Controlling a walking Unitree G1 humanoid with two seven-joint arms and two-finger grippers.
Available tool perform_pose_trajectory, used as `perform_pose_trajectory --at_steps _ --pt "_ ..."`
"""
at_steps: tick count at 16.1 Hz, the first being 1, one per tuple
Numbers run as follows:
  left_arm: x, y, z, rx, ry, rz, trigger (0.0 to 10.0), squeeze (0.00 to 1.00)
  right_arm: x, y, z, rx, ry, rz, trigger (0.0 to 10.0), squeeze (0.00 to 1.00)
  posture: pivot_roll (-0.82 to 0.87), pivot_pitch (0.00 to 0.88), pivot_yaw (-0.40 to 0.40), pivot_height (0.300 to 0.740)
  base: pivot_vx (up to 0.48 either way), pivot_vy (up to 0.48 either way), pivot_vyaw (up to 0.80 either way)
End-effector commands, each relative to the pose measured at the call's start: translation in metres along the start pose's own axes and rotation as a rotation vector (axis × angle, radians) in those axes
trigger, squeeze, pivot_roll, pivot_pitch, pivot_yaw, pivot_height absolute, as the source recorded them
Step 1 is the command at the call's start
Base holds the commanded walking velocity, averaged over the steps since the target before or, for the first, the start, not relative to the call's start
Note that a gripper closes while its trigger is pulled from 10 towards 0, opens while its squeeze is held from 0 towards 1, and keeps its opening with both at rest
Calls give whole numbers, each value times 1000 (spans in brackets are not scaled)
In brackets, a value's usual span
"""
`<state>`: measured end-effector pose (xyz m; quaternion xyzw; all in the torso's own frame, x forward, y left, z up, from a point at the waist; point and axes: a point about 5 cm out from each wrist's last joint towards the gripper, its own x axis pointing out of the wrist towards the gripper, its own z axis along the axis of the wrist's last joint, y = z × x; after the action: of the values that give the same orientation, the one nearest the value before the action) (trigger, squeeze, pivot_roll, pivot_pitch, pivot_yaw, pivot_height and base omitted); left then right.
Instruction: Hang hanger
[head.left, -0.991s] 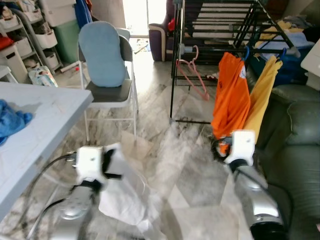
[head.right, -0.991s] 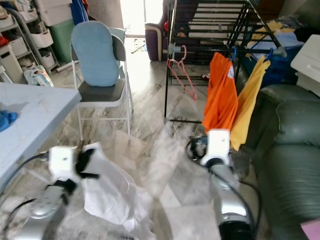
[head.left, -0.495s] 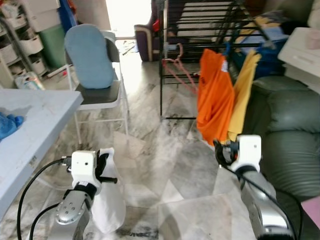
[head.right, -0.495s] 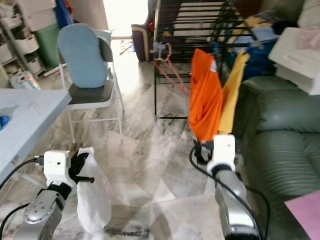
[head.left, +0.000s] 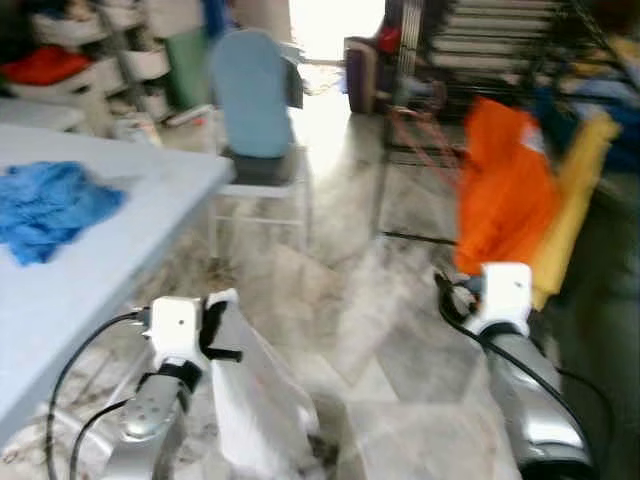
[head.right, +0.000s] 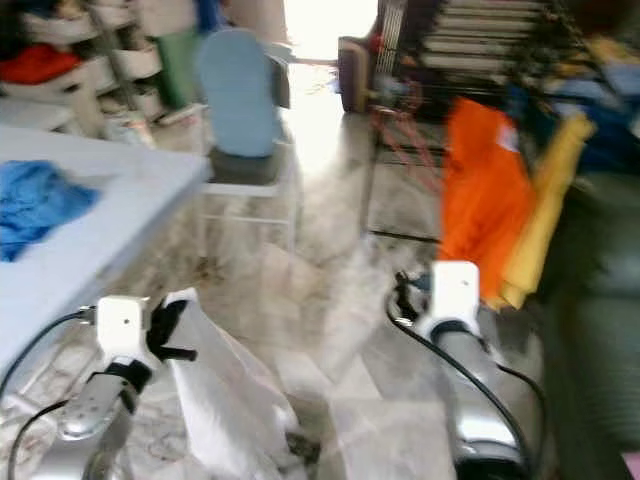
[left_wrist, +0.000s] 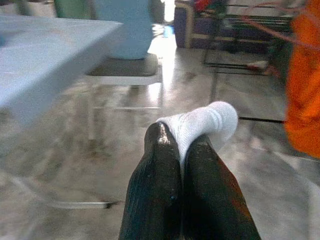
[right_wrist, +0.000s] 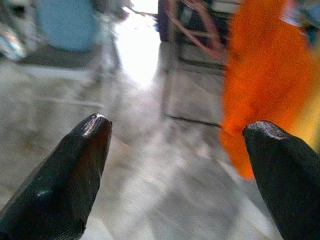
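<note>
Hanger seen blurred on drying rack at 12 o'clock, well apart from both claws. White cloth pinched tight in left claw. Right claw spread wide, empty, judged nearer rack.

Motion blur smears the black metal drying rack and the pink wire hanger on it; the hanger's hook cannot be made out. The hanging white cloth runs off the picture's bottom edge, its lower end unseen
</note>
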<state>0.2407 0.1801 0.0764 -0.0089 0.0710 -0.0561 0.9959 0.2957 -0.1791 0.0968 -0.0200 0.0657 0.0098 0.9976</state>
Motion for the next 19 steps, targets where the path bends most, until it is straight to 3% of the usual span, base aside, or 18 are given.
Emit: perform_pose_trajectory --at_steps 1,5,8,19 --pt "4 -3 9 1 -45 -14 10000 0 -1 -6 -1 -14 7 -17 10000 0 -47 0 23 740 371 300 0" --pt "7 -6 9 -1 -42 -27 10000 0 1 -5 2 -16 -1 -14 10000 0 -51 0 20 740 371 303 0" --pt "11 -9 11 -3 -49 -38 10000 0 4 -4 4 -21 -6 -9 10000 0 -53 0 16 740 371 304 -546" --pt "13 -22 10 7 -38 -86 10000 0 15 4 9 -28 -12 16 10000 0 -45 0 -1 740 402 243 0"
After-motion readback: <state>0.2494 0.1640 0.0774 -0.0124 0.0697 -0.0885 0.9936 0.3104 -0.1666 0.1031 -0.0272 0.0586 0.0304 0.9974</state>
